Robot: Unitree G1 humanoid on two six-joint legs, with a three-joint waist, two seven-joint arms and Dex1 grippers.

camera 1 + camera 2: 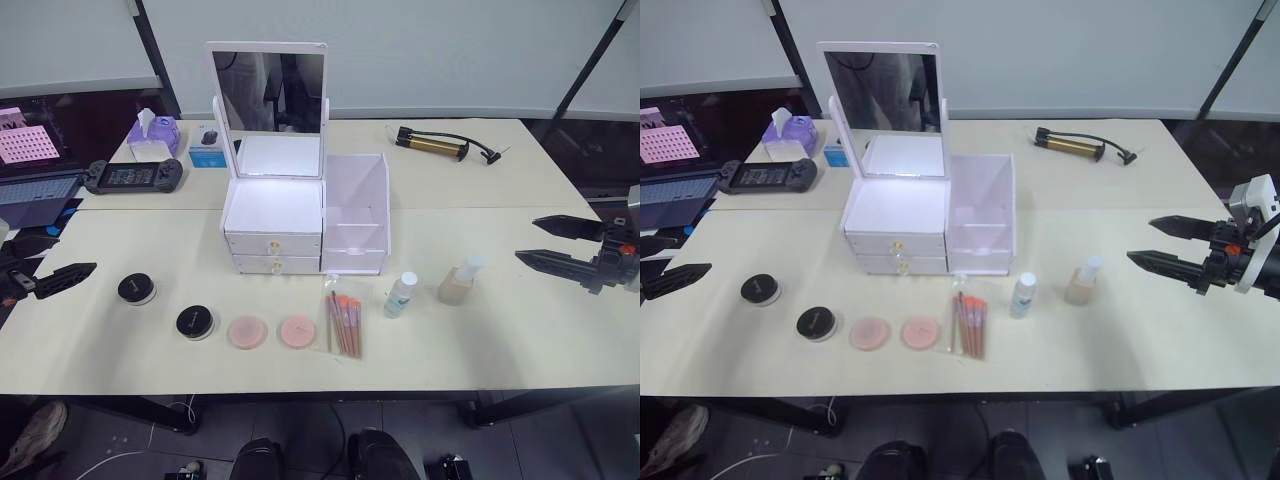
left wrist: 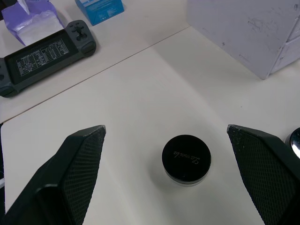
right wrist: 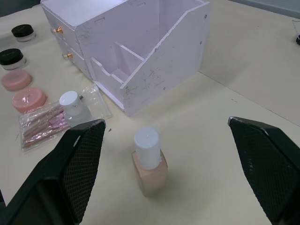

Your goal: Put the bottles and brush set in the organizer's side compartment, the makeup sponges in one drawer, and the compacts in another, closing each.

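Right gripper [image 3: 164,173], fingers spread wide and empty, faces the upright beige glass foundation bottle [image 3: 149,161] standing right of the white organizer [image 1: 305,215], nearer this arm.

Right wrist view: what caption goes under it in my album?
The right hand, open, lined up on a beige bottle beside the white organizer.

Cream tables [image 1: 480,330]; pale wall [image 1: 450,50]; dark floor [image 1: 300,430]

An office or lab: plain tables [image 1: 500,190], a laptop [image 1: 35,195], partition walls [image 1: 450,50] behind
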